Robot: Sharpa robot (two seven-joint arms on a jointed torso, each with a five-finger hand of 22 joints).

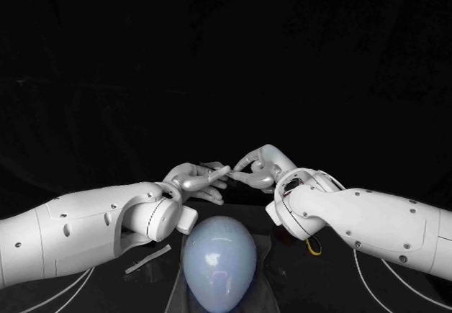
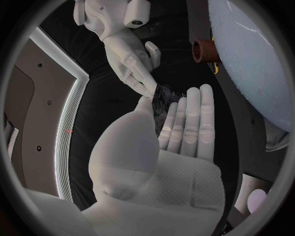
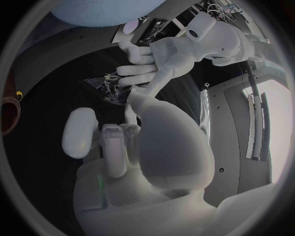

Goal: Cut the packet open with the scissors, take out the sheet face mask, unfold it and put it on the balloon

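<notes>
The left hand (image 1: 195, 179) and right hand (image 1: 256, 166) met above the bench (image 1: 319, 307), just beyond the balloon (image 1: 219, 253). Each pinched a dark crinkled piece (image 2: 164, 101); whether packet or mask, I could not tell. The step probably wanted opposite-edge grips and a slow, even pull. The balloon lay lengthwise, with its knot toward the robot.

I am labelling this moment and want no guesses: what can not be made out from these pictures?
Packet: in the head view, fingers of the left hand and right hand cover it; cut or not, unclear everywhere.
Right hand's hold: pinching or only touching the packet, unclear in both wrist views.
Scissors: head view, right arm hides all but a yellow handle.
Balloon: cut off by the rim in both wrist views.
</notes>
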